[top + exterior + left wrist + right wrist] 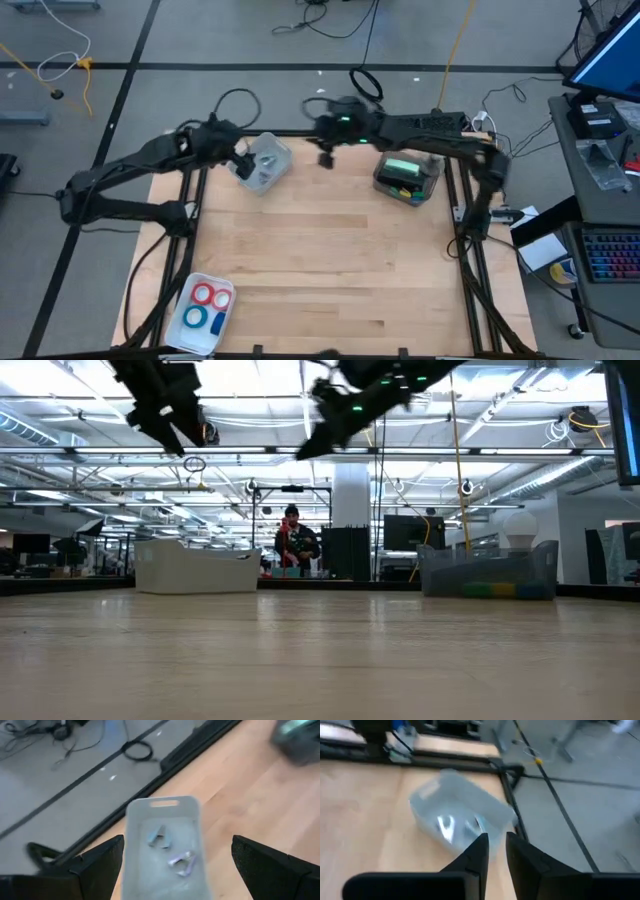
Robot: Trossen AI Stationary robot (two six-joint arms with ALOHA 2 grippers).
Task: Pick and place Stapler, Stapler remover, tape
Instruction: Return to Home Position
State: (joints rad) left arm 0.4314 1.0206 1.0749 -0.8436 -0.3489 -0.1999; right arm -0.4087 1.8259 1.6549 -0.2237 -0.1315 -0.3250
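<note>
Two silvery staple removers (160, 837) (182, 862) lie on the floor of a pale clear bin (268, 160) at the table's far left. My left gripper (177, 865) hangs open just left of and above that bin, with nothing between its fingers. My right gripper (496, 845) reaches across from the right and hovers high beside the bin's right side (325, 157). Its fingers stand a narrow gap apart, with nothing between them. A green stapler (403, 168) lies in a second clear bin (428, 186) at the far right. Red and blue tape rolls (205, 295) lie in a white tray (190, 335) at the near left.
The black table frame (190, 200) runs along both sides and the far edge. Bare wood (330, 260) fills the middle and near right of the table. In the low view a person (292, 540) sits far off in the room behind.
</note>
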